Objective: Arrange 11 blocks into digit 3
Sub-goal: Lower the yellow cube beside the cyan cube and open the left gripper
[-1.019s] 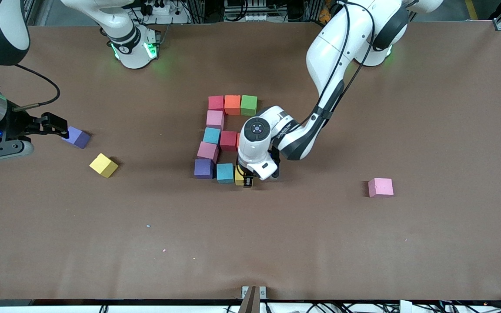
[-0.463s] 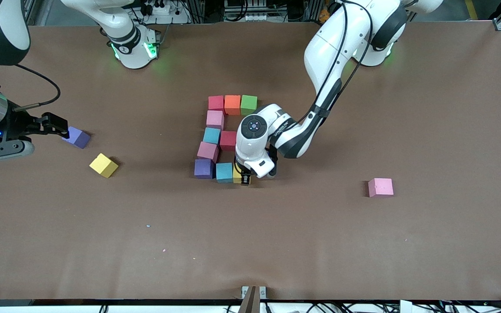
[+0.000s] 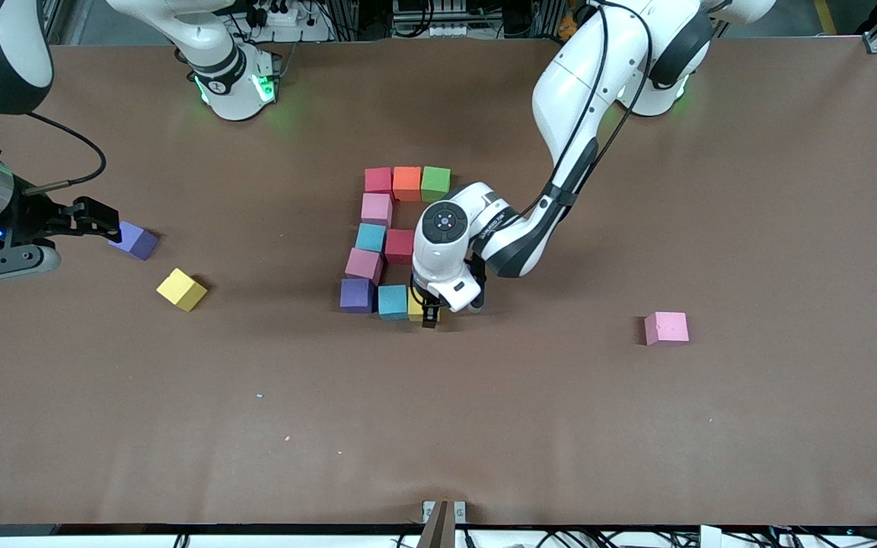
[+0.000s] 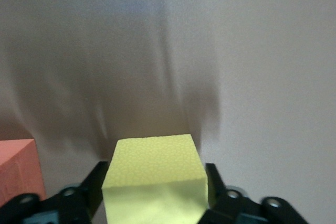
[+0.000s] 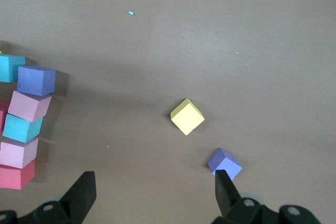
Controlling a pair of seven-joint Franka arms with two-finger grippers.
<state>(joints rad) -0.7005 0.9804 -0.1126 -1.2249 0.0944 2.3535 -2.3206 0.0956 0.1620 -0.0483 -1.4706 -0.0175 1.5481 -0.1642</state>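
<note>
- Digit 3 point(image 3: 389, 243): laid out mid-table, long axis running from the robots' bases toward the front camera; nearest bar of purple, teal and yellow block point(image 3: 415, 307).
- Left gripper point(image 3: 429, 312): jaws releasing the yellow block, set down beside the teal block point(image 3: 392, 301).
- Right gripper point(image 3: 100, 221): waiting, jaws spread, by a loose purple block point(image 3: 134, 240).
- Surface: brown table point(image 3: 484, 418).
- Since 1.0 s ago: yellow block shifted closer against the teal one.

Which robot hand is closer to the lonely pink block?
The left. The left gripper is down at the digit 3, releasing a yellow block, closer to the pink block. The right gripper waits beside a purple block.
</note>
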